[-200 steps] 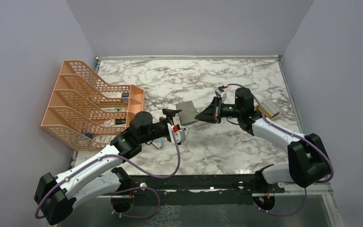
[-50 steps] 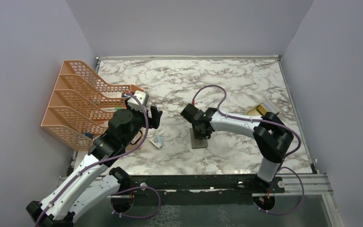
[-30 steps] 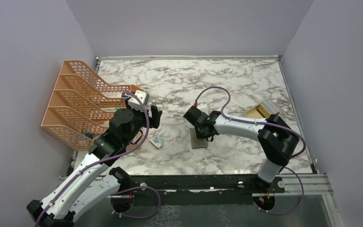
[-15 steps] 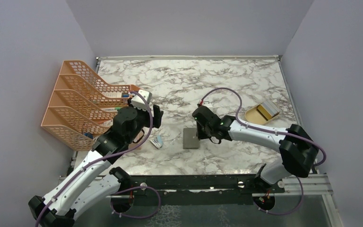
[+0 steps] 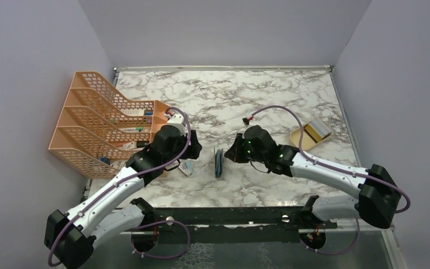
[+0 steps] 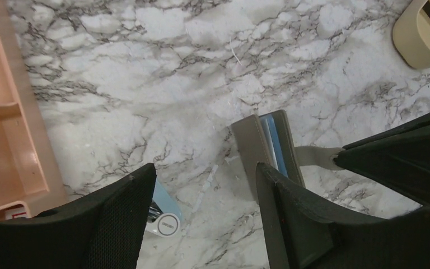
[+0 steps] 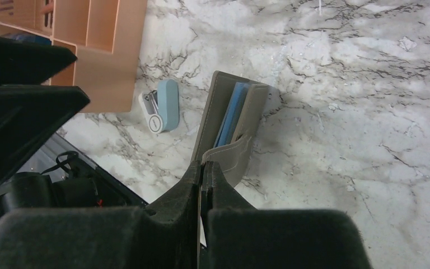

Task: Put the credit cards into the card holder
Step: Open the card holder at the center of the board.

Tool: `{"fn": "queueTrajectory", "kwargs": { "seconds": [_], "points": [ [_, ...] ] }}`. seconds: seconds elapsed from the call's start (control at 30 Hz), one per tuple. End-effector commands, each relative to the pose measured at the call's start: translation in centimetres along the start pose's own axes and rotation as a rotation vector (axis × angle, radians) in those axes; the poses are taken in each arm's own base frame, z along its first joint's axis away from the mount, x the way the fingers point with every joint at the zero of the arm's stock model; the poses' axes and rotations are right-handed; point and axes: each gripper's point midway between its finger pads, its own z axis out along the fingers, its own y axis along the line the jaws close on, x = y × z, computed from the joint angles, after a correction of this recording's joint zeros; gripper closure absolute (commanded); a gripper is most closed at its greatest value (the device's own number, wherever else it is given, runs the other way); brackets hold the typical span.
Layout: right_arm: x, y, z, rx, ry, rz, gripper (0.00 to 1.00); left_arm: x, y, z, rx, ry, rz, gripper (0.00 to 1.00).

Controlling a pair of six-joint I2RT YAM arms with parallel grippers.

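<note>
Change: card holder (image 5: 219, 162), flat on the bench (image 5: 257, 95) a moment ago, now stands on edge, part-open, blue lining showing.
Meaning: pockets likely reachable soon; no card loaded yet.
Right tool (image 7: 204, 166): pinching the holder's snap tab (image 7: 230, 152); arm reaches low, leftward.
Left tool (image 6: 202, 168): spread, empty, beside the holder.
Credit cards (image 5: 317, 131): in tan tray (image 5: 298, 138), well apart.

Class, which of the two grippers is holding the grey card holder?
The right gripper: it is pinched shut on the snap tab of the card holder. The left gripper hangs open, holding nothing.
</note>
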Motion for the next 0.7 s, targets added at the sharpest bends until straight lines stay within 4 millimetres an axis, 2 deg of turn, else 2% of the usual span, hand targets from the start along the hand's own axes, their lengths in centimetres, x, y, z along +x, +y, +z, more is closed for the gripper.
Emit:
{"fn": "queueTrajectory", "kwargs": {
  "seconds": [0.0, 0.1, 0.27, 0.4, 0.43, 0.5, 0.67],
  "points": [
    [-1.5, -0.4, -0.9, -0.018, -0.073, 0.035, 0.99, 2.0, -1.7, 0.4, 0.072, 0.103, -0.104, 0.33],
    [-1.9, -0.5, -1.5, -0.029, -0.093, 0.039, 0.99, 2.8, -1.9, 0.6, 0.080, 0.140, -0.119, 0.35],
    [-2.6, 0.4, -1.7, -0.072, -0.111, 0.037, 0.99, 3.6, -1.8, 0.9, 0.071, 0.168, -0.142, 0.35],
    [-2.7, 2.7, -1.4, -0.200, -0.098, -0.030, 0.99, 4.4, -2.3, 1.0, 0.094, 0.208, -0.177, 0.36],
    [-2.6, 2.5, -1.2, -0.180, -0.085, -0.024, 0.99, 4.7, -2.4, 1.0, 0.098, 0.222, -0.184, 0.36],
    [-2.5, 0.8, -0.7, -0.080, -0.079, 0.002, 0.99, 5.1, -2.4, 1.2, 0.098, 0.240, -0.190, 0.37],
    [-2.2, -5.4, -0.6, 0.137, -0.086, 0.028, 0.99, 5.3, -2.5, 1.4, 0.095, 0.255, -0.193, 0.38]
  ]
}}
